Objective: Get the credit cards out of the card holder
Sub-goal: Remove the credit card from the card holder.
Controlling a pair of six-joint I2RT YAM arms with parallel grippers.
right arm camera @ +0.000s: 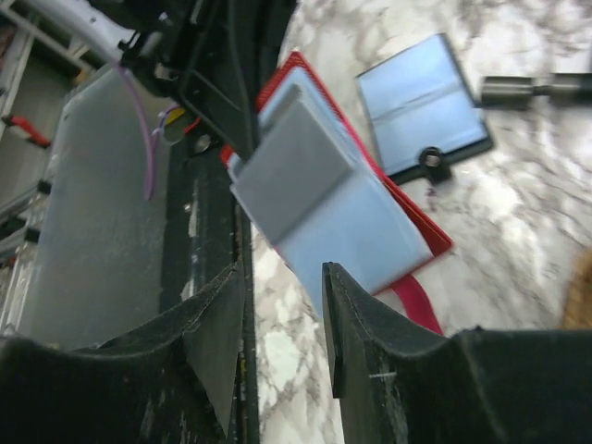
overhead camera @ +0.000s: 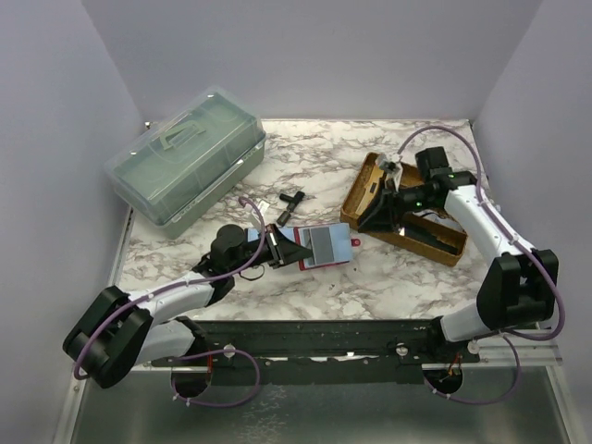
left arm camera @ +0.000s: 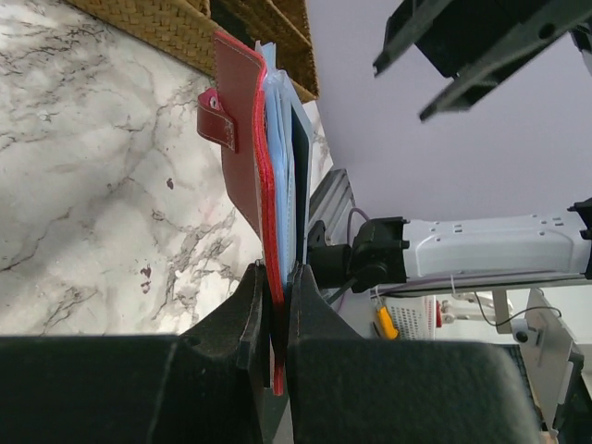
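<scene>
Left gripper (left arm camera: 279, 314), at 6 o'clock in its wrist view, clenched on edge of red stitched card holder (left arm camera: 239, 120); light blue pages packed against its cover. Right wrist view: right gripper (right arm camera: 282, 305) released, nothing between jaws; holder at 12 o'clock beyond. Top view: holder mid marble tabletop (overhead camera: 370, 277); right gripper at 2 o'clock over woven basket (overhead camera: 442, 248).

Edge-on in the left wrist view, the red wallet's (left arm camera: 242, 139) lower end disappears between the left gripper's (left arm camera: 277, 282) pinched fingers, and its stacked pages (left arm camera: 279, 157) cannot be counted. The top edge crops the woven basket (left arm camera: 157, 28). From above, the right gripper (overhead camera: 375, 215) hides part of that basket. A small dark object (overhead camera: 293, 199) toward the desk's far edge is a black T-shaped fitting.
</scene>
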